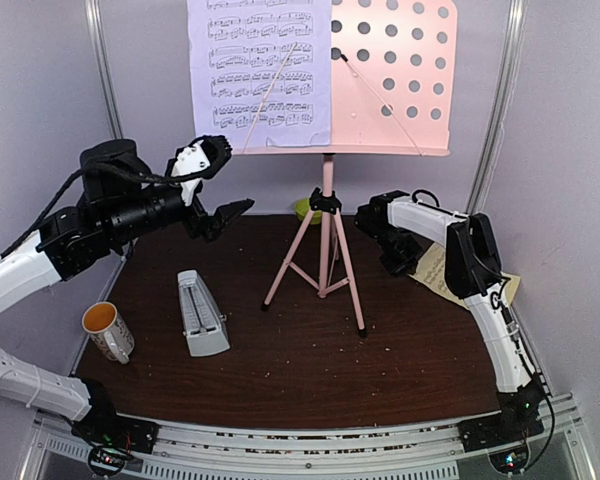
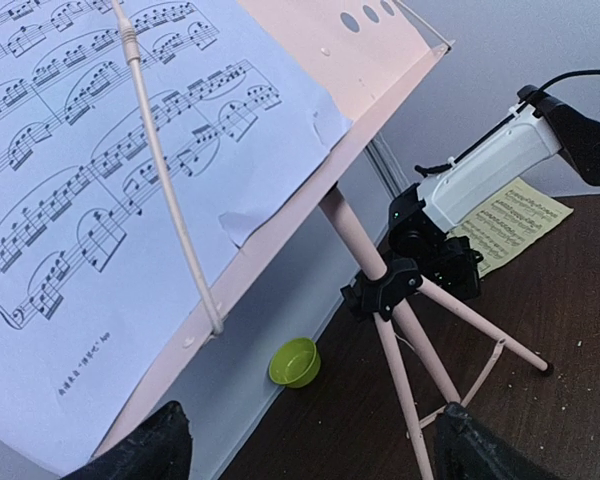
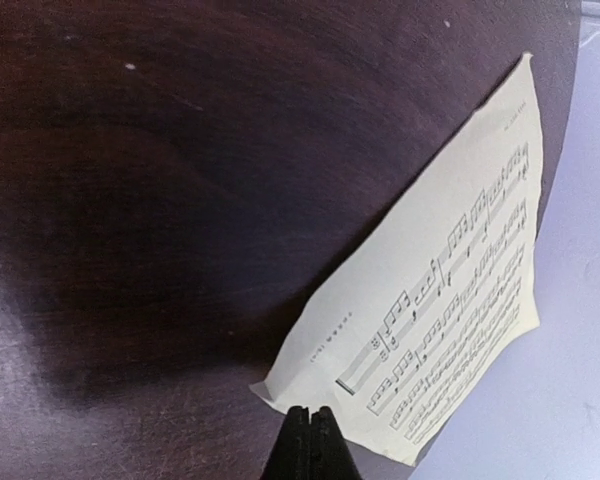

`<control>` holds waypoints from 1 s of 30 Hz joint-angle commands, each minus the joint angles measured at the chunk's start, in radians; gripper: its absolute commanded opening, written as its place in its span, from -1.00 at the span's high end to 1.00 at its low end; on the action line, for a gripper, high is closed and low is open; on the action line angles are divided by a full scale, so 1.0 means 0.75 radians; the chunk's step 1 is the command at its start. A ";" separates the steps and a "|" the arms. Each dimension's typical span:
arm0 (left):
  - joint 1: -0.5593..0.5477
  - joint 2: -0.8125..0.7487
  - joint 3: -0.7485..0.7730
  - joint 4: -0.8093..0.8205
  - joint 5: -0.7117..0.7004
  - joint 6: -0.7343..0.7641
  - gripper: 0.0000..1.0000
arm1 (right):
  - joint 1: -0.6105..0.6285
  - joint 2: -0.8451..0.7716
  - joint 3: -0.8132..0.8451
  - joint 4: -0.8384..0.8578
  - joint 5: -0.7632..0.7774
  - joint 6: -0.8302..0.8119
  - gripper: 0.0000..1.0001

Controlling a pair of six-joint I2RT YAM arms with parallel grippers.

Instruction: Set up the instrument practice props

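Observation:
The pink music stand (image 1: 326, 225) stands mid-table on its tripod, with the lavender page (image 1: 260, 70) on the left half of its perforated desk (image 1: 395, 80). My left gripper (image 1: 225, 182) is open and empty, just below the desk's lower left corner; the left wrist view shows its fingers (image 2: 150, 445) wide apart under the page (image 2: 90, 200). My right gripper (image 1: 400, 262) is low at the right, shut on the near edge of the pale-yellow page (image 3: 450, 300), which lies against the right wall. The grey metronome (image 1: 202, 313) lies at the front left.
A white mug (image 1: 108, 330) with an orange inside stands at the front left edge. A lime-green bowl (image 2: 294, 361) sits by the back wall behind the stand. The tripod's legs (image 1: 352, 290) spread over the table's middle. Walls close the back and sides.

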 commanded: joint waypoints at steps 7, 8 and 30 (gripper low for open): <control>0.017 -0.032 -0.044 0.117 0.007 -0.024 -0.73 | -0.059 -0.199 -0.169 0.138 -0.059 0.154 1.00; 0.016 -0.026 -0.035 0.114 0.013 -0.033 -0.73 | -0.065 -0.302 -0.273 0.235 -0.038 0.163 0.97; 0.032 0.118 0.106 0.083 0.047 -0.062 -0.73 | -0.500 -0.909 -0.971 0.618 -0.401 0.216 -0.24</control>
